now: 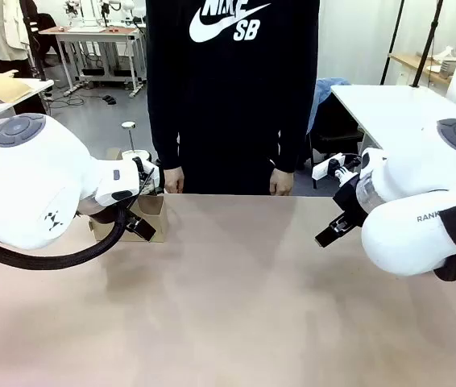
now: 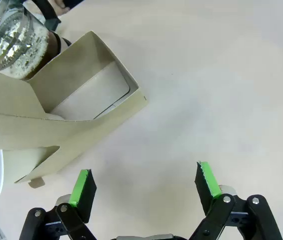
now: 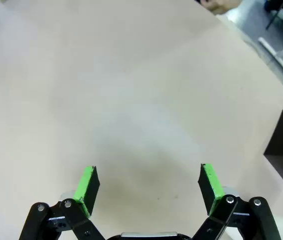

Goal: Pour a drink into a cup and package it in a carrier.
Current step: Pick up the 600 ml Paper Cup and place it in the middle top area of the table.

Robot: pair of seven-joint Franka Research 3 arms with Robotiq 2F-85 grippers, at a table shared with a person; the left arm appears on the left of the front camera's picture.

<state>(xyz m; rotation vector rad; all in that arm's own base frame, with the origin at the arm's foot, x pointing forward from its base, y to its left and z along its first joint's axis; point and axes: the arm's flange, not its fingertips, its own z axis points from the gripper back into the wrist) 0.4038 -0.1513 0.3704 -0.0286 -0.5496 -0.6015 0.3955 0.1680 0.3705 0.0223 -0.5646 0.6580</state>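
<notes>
Carrier (image 2: 56,132) sits at 10 o'clock from L jaws, far nearer than R jaws; both pairs released, empty.

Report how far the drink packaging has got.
Done: the drink is poured and the lidded cup is in the carrier; the other slot in view stands empty. In hand: nothing; left gripper and right gripper hang open and empty above the table. Left: nothing; the glass jug, already poured from, sits beside the carrier.
</notes>
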